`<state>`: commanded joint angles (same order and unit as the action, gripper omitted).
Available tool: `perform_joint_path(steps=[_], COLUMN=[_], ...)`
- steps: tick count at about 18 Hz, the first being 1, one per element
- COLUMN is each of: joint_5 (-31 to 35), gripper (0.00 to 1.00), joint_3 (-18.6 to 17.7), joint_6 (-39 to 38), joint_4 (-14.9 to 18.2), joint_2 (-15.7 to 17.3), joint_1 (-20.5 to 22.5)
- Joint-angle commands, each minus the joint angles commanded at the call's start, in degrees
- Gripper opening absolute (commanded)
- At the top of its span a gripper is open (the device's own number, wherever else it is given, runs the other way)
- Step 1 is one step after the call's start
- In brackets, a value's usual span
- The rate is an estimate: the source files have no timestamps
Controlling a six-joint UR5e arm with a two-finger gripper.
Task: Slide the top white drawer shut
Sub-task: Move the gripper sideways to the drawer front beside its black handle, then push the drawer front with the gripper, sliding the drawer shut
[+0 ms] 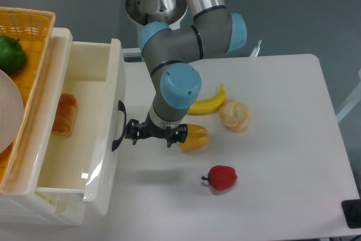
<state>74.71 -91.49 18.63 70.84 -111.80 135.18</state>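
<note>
The top white drawer (115, 83) stands pulled far out from the cabinet at the left, its black curved handle (119, 126) facing right. A bread roll (65, 114) lies inside the tub. My gripper (156, 134) hangs just right of the handle, pointing down at the table. It is open, its fingers spread wide with nothing between them. The left fingertip (132, 131) sits a small gap from the handle; I cannot tell if they touch.
A yellow pepper (194, 137) lies right beside the gripper. A banana (207, 104), a bun (234, 114) and a red pepper (222, 177) rest on the white table. A yellow wicker basket (28, 23) holding a green pepper (11, 53) sits on the cabinet.
</note>
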Motion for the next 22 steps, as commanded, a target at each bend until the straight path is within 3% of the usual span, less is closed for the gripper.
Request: perform_joint_path(steps=[22], joint_5=[-1.67], gripper=[1.00], joint_3=[0.44], joint_6=[-0.26], joint_4=[0.00], joint_2=[1.32], joint_1=[-2.37])
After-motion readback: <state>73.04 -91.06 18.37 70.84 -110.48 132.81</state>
